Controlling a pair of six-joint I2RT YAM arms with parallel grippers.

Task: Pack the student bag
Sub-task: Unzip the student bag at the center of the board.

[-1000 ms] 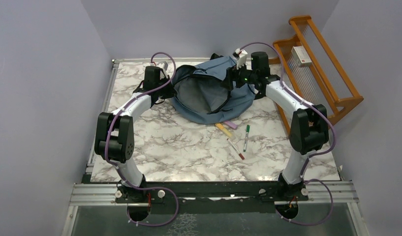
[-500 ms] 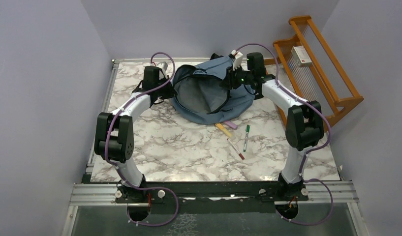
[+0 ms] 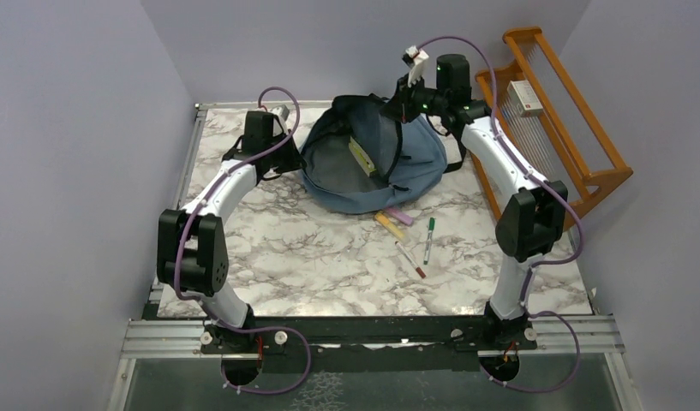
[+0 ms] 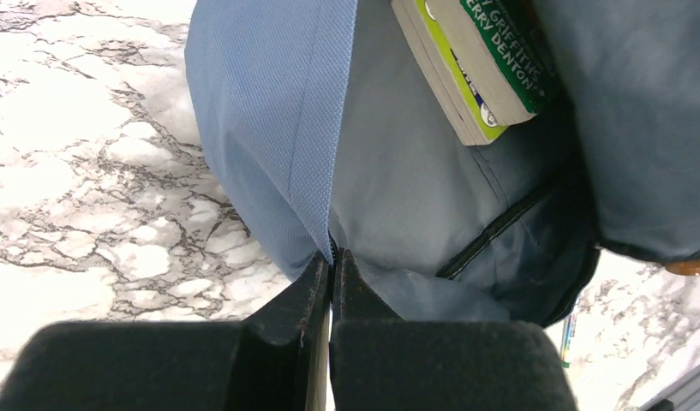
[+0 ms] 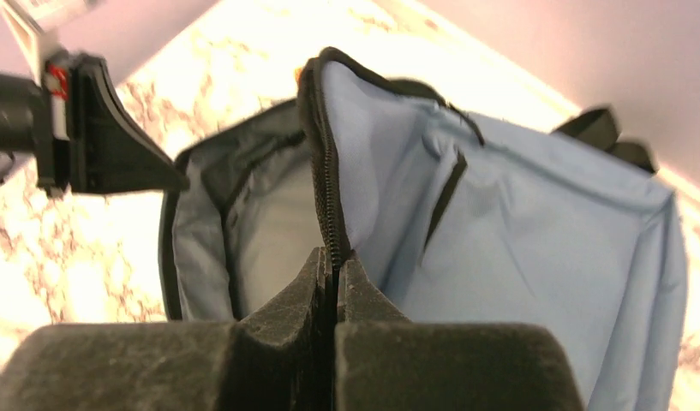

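Both closed on fabric: left claw [image 4: 331, 259] pinched the student bag [image 3: 419, 163] at its left opening edge, right claw [image 5: 333, 259] pinched the zipper rim, held raised. Bag sat far-centre on marble surface [image 3: 303, 257], mouth open, book [image 4: 479, 60] inside.

student bag [image 3: 415, 167] far back on table [image 3: 312, 265], book [image 3: 361, 156] inside it, pens [image 3: 410, 235] before it, rack [image 3: 560, 111] at right

Soft, even light fills the overhead view; shadows on the worktop [image 3: 329, 257] around the student bag [image 3: 415, 163] are faint. From my right wrist the worktop beyond the student bag glares white, and my right claw [image 5: 335, 257] looks dark and blurred up close.
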